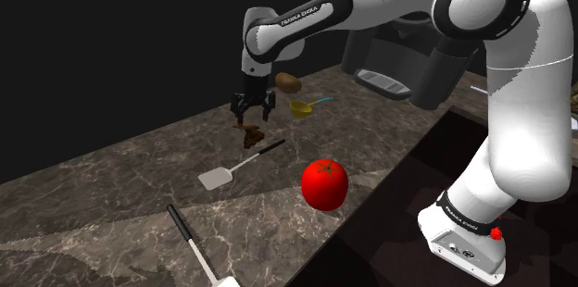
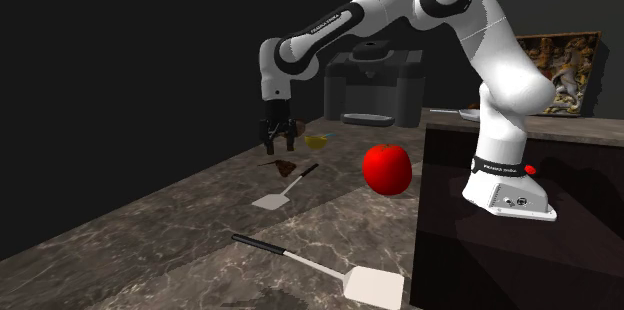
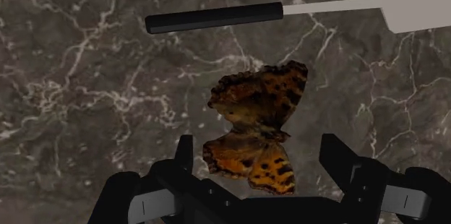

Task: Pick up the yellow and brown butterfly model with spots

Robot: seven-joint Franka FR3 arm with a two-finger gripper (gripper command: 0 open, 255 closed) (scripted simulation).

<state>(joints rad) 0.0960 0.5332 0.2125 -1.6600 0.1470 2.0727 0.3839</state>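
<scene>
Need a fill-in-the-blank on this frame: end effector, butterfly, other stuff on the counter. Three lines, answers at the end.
1. The end effector hovers above the butterfly model with its fingers ____.
2. The tomato on the counter is ____ in colour.
3. The spatula nearest the butterfly model has a white blade and a ____ handle.

Missing words: open; red; black.
</scene>
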